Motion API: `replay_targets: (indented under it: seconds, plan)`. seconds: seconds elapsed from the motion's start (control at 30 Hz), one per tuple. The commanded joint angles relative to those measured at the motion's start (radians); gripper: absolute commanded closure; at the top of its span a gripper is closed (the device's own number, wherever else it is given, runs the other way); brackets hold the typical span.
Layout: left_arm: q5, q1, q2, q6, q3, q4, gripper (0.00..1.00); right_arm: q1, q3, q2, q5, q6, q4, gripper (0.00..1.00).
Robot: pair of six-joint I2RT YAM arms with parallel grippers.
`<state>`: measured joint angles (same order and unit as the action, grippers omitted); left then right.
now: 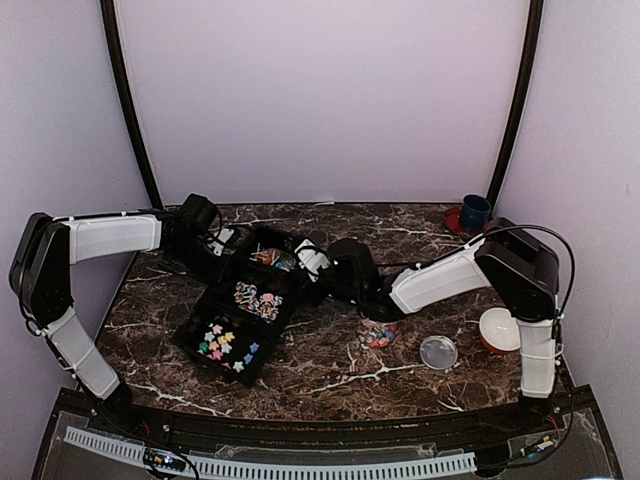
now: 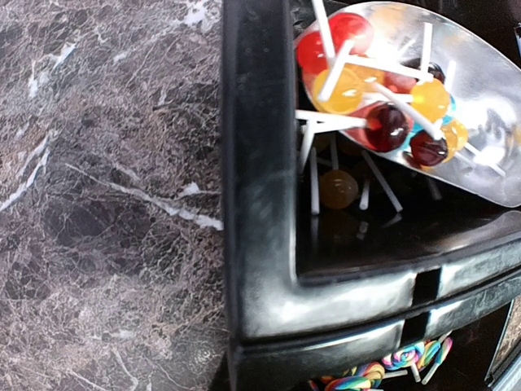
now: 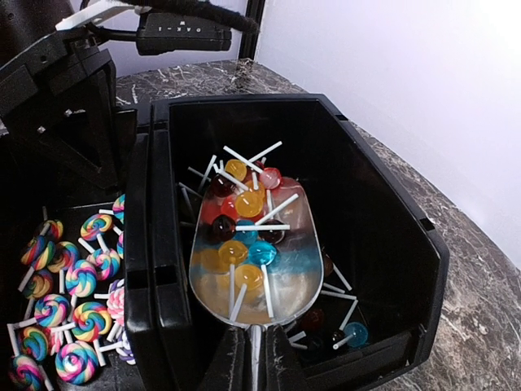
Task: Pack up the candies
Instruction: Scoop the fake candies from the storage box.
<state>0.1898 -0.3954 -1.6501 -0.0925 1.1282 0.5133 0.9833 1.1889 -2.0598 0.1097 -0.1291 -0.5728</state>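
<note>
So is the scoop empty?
No, the scoop holds a pile of round lollipops on white sticks, inside the tray.

A short row of pale marks runs along the black casing (image 3: 183, 32) at the top of the right wrist view, too faint and blurred to read, and no other writing, label or number is legible.
</note>
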Motion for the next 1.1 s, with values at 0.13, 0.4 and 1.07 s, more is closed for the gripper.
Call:
replay_targets:
  seconds: [0.13,0.4,1.07]
  plan:
    - [0.089,0.007,0.053,-0.048,0.006,-0.106,1.00,-0.003,-0.079,0.085,-0.002,0.002,-0.124,1.00]
    - [0.103,0.007,0.050,-0.055,0.005,-0.104,1.00,-0.003,-0.131,0.115,0.051,-0.009,-0.214,1.00]
    - [0.078,0.007,0.042,-0.063,0.008,-0.092,1.00,-0.012,-0.276,0.239,0.125,0.009,-0.414,1.00]
